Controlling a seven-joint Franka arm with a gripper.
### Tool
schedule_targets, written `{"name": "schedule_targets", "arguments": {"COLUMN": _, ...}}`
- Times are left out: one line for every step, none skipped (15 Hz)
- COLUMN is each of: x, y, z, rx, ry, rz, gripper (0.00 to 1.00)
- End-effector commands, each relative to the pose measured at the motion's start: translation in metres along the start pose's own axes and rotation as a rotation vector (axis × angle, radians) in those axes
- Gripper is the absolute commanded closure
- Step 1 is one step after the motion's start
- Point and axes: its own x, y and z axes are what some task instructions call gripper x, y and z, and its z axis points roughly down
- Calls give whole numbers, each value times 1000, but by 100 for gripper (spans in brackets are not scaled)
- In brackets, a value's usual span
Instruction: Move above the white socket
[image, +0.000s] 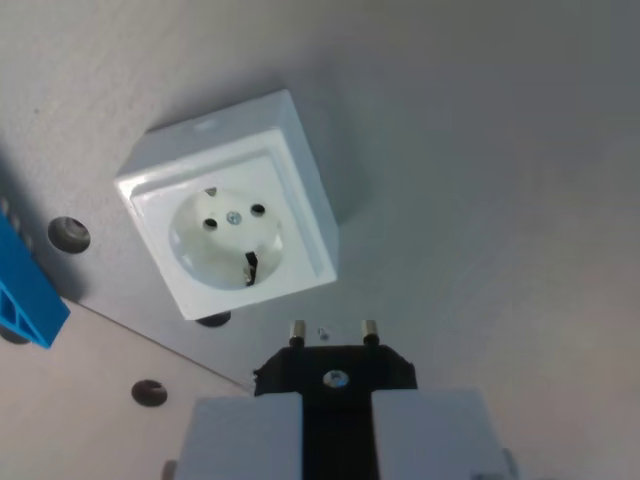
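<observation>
Wrist view: the gripper (336, 425) is squeezed on a black plug (335, 370) at 6 o'clock. The white socket (232, 232) sits near, toward 10 o'clock.

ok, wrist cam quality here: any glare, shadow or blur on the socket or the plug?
Wrist view: the white square plastic socket is sharp, with soft glare on its glossy face; it throws a diffuse shadow onto the grey surface toward the wrist view's right. The black two-pin plug held in the gripper looks slightly soft; the blue plastic part is cropped at the left edge.
</observation>
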Motion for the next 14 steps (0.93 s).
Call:
{"name": "schedule_targets", "arguments": {"x": -1, "y": -6, "z": 15, "rx": -62, "ry": 71, "rz": -175, "gripper": 100}}
{"name": "schedule_targets", "arguments": {"x": -2, "y": -8, "z": 19, "rx": -64, "ry": 71, "rz": -183, "gripper": 100}}
{"name": "schedule_targets", "arguments": {"x": -3, "y": -11, "z": 22, "rx": -67, "ry": 73, "rz": -190, "gripper": 100}}
{"name": "schedule_targets", "arguments": {"x": -3, "y": -13, "z": 25, "rx": -70, "ry": 73, "rz": -195, "gripper": 100}}
{"name": "schedule_targets", "arguments": {"x": -4, "y": -15, "z": 28, "rx": -74, "ry": 77, "rz": -203, "gripper": 100}}
{"name": "schedule_targets", "arguments": {"x": -5, "y": -18, "z": 31, "rx": -77, "ry": 79, "rz": -203, "gripper": 100}}
{"name": "schedule_targets", "arguments": {"x": -6, "y": -20, "z": 34, "rx": -80, "ry": 80, "rz": -206, "gripper": 100}}
{"name": "schedule_targets", "arguments": {"x": -6, "y": -22, "z": 37, "rx": -81, "ry": 79, "rz": -208, "gripper": 100}}
{"name": "schedule_targets", "arguments": {"x": -7, "y": -24, "z": 39, "rx": -82, "ry": 78, "rz": -208, "gripper": 100}}
{"name": "schedule_targets", "arguments": {"x": -7, "y": -26, "z": 41, "rx": -82, "ry": 78, "rz": -206, "gripper": 100}}
{"name": "schedule_targets", "arguments": {"x": -7, "y": -27, "z": 43, "rx": -81, "ry": 74, "rz": -207, "gripper": 100}}
{"name": "schedule_targets", "arguments": {"x": -7, "y": -29, "z": 45, "rx": -80, "ry": 72, "rz": -207, "gripper": 100}}
{"name": "schedule_targets", "arguments": {"x": -7, "y": -30, "z": 47, "rx": -78, "ry": 69, "rz": -205, "gripper": 100}}
{"name": "schedule_targets", "arguments": {"x": -7, "y": -31, "z": 48, "rx": -77, "ry": 69, "rz": -202, "gripper": 100}}
